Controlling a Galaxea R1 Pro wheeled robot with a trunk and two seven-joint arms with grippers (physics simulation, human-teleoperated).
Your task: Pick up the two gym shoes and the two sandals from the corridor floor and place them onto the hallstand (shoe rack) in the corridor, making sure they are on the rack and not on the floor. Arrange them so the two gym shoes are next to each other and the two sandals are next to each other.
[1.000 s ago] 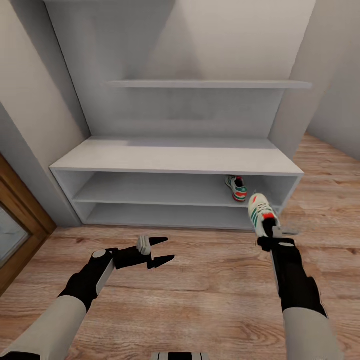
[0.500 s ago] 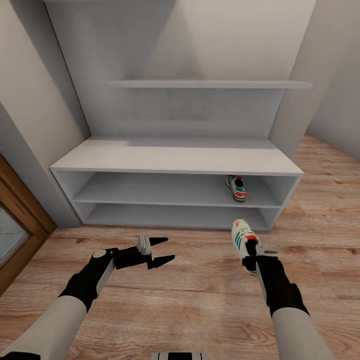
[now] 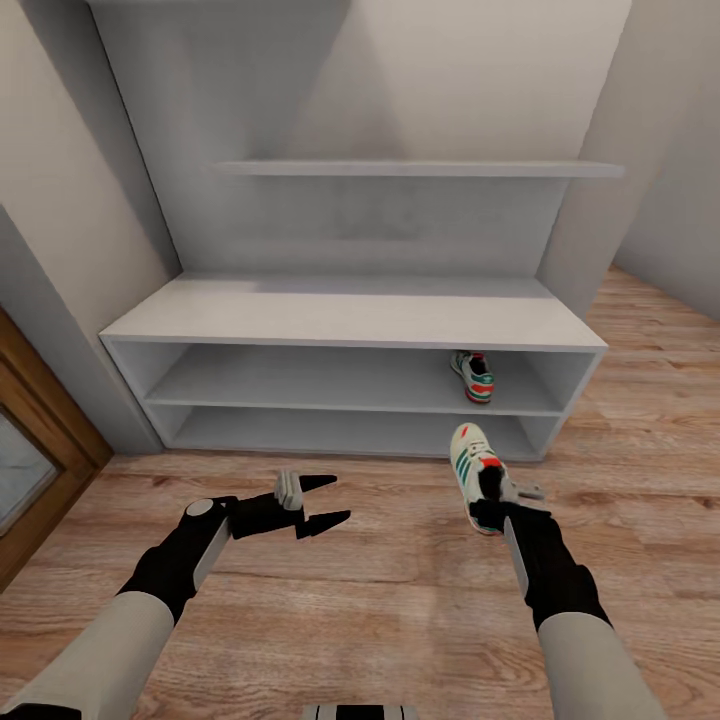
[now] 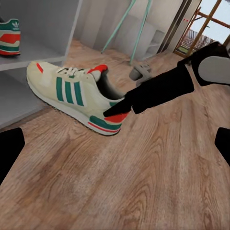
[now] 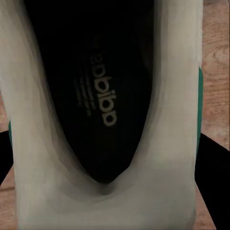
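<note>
Pulled back and lowered since a second ago, the right gripper [image 3: 492, 503] has carried its gym shoe [image 3: 473, 470] away from the hallstand [image 3: 350, 318] and toward the middle of the floor [image 3: 400, 590]. Its black fingers are clamped on the heel end, and the toe points ahead of the gripper toward the rack's bottom tier. From the left wrist view the same shoe [image 4: 76, 96] appears to sit on or just above the planks, though contact is hard to judge. The right wrist camera looks straight down into its dark insole [image 5: 103, 91].

Beyond the right gripper, the second gym shoe [image 3: 473, 376] lies on the rack's middle shelf near the right end, heel outward. The left gripper [image 3: 322, 503] has stayed put, well to the left of the held shoe, fingers spread apart with nothing between them. The grey shape [image 4: 140, 73] beyond the held shoe in the left wrist view is part of the right gripper.
</note>
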